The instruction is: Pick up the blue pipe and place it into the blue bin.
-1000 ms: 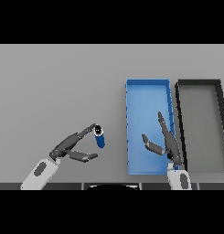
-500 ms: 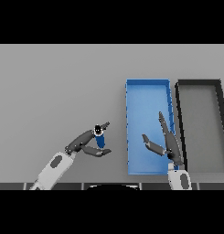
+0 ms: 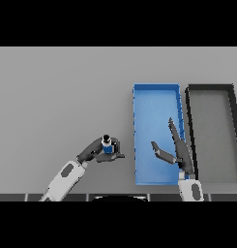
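The blue pipe, a short blue cylinder with a dark top, stands on the grey table left of the blue bin. My left hand is wrapped around it, fingers and thumb curled on either side. The bin is a long shallow blue tray, its near end by my right hand. That hand hovers over the bin's near right part with straight fingers and holds nothing.
A dark grey bin of about the same size lies directly right of the blue one, their long sides nearly touching. Bare grey table stretches to the left and far side.
My left hand has moved right up to the pipe and curled its fingers around it. The right hand has stayed where it was.
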Motion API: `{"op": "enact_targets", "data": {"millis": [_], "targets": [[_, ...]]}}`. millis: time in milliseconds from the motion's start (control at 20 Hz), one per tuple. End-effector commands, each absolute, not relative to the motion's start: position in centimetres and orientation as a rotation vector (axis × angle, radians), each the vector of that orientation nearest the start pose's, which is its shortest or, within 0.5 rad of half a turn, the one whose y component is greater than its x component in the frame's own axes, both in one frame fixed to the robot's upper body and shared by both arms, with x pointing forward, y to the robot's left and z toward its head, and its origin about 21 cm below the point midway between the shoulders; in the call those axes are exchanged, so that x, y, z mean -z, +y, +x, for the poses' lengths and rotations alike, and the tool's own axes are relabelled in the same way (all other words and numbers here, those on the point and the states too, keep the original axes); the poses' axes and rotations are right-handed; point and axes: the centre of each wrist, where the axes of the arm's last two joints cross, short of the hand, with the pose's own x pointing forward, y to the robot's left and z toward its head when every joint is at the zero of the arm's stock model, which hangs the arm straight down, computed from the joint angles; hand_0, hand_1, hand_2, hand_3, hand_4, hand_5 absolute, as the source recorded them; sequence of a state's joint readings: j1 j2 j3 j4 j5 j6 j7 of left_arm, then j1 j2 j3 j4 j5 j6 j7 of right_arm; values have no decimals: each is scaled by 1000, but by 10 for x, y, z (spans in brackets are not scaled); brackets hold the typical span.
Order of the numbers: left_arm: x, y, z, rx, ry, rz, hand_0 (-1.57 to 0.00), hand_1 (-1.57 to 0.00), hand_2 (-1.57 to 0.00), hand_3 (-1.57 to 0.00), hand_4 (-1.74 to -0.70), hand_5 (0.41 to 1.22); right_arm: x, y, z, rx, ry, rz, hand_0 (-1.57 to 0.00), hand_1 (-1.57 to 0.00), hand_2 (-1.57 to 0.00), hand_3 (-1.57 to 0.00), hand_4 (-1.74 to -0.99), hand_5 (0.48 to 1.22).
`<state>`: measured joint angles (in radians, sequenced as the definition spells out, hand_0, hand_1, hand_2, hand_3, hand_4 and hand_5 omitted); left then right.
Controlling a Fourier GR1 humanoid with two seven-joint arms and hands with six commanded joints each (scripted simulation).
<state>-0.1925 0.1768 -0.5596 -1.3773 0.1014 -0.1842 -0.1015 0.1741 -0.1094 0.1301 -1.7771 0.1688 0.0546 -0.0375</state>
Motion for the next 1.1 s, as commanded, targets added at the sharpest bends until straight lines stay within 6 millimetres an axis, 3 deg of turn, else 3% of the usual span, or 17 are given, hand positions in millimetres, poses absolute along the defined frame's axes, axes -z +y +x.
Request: {"op": "enact_targets", "data": {"millis": [0,150,350,800,1050], "targets": [[25,134,251,728,-1493,-526,-1025,-1113,-1142,-1102,-1567,1034,-15,-234,203,-309,-1636,-100,1,1,1,1,-1196,604],[28,132,248,732,-1552,-537,-1291,-1337,-1351,-1272,-1647,1125,-14,-236,203,-310,-1628,-107,1,1,1,1,-1191,602],[15,122,245,694,-1595,-534,-1456,-1475,-1481,-1406,-1702,1182,-12,-235,204,-315,-1626,-101,1,1,1,1,-1189,603],[-41,102,245,718,-1692,-609,-1556,-1558,-1559,-1486,-1736,1216,-14,-241,203,-326,-1660,-136,1,1,1,1,-1144,601],[-46,101,243,757,-1681,-586,-1566,-1567,-1567,-1496,-1739,1219,-12,-244,200,-320,-1650,-145,1,1,1,1,-1127,605]]}}
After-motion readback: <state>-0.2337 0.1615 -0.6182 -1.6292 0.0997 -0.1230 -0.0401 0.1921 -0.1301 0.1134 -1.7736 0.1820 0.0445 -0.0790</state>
